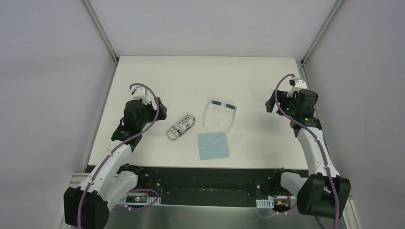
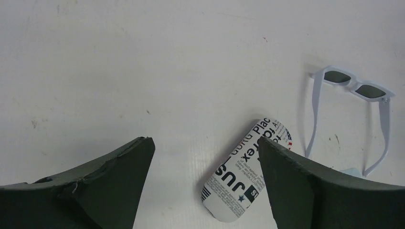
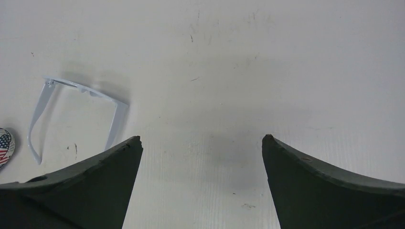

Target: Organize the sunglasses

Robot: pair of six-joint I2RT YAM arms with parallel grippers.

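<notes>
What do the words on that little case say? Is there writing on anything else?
"JUS": big black letters on the case; the rest is hidden.
"Plac": near the case's far end, cut off.
Other print on the case: too small to read.
The sunglasses and the blue cloth: no writing seen.

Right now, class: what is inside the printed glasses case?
Its inside is hidden: the printed case lies shut on the table. The white sunglasses lie outside it, temples unfolded.
</notes>
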